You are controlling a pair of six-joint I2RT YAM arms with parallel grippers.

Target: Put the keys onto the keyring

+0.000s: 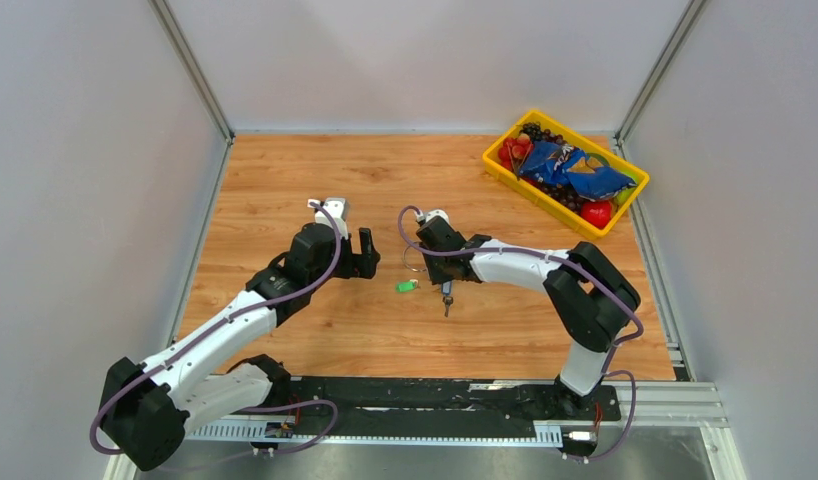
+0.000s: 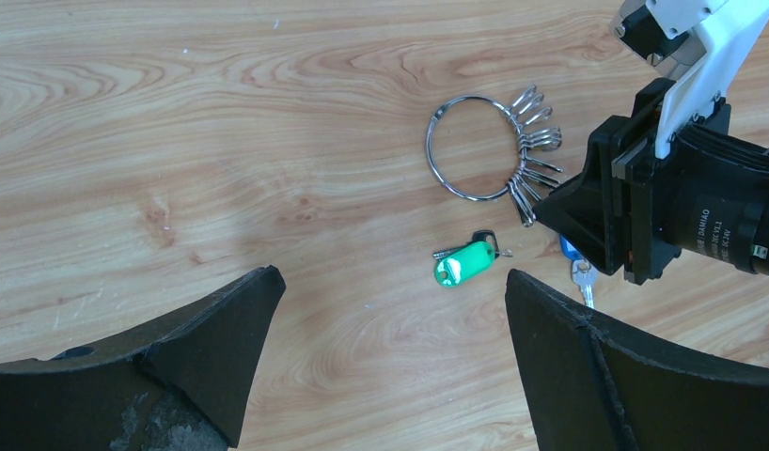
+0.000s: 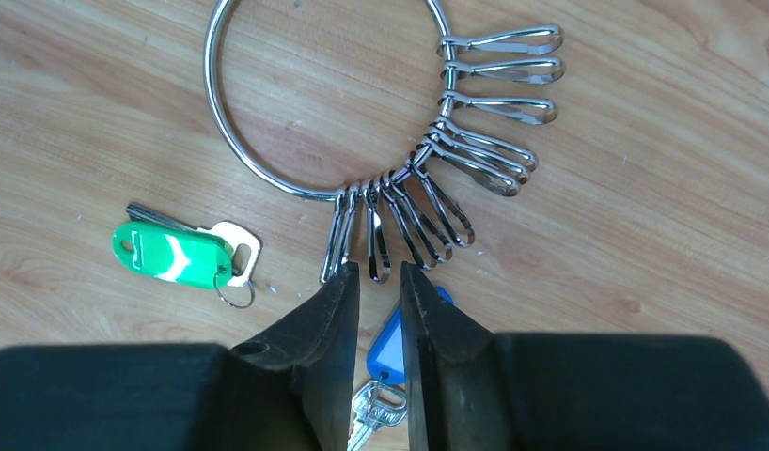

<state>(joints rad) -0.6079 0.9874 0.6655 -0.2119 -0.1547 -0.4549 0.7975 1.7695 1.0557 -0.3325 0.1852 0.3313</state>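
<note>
The keyring (image 1: 413, 262) is a large steel ring (image 3: 209, 85) with several snap clips (image 3: 456, 178), lying flat on the wood table. It also shows in the left wrist view (image 2: 428, 150). A green-tagged key (image 3: 169, 254) lies just near of the ring, with a dark blade poking out from under its tag (image 2: 463, 261) (image 1: 406, 286). A blue-tagged silver key (image 3: 388, 343) lies on the table under my right gripper (image 3: 377, 272) (image 1: 447, 296). The right jaws are a narrow gap apart and hold nothing, with their tips at the nearest clips. My left gripper (image 2: 392, 280) is wide open and empty, left of the ring. No separate plain key shows.
A yellow basket (image 1: 500, 165) with snack bags and fruit stands at the back right. Grey walls close in the table on the left, the back and the right. My right gripper's black body (image 2: 597, 216) sits close to the right of the ring.
</note>
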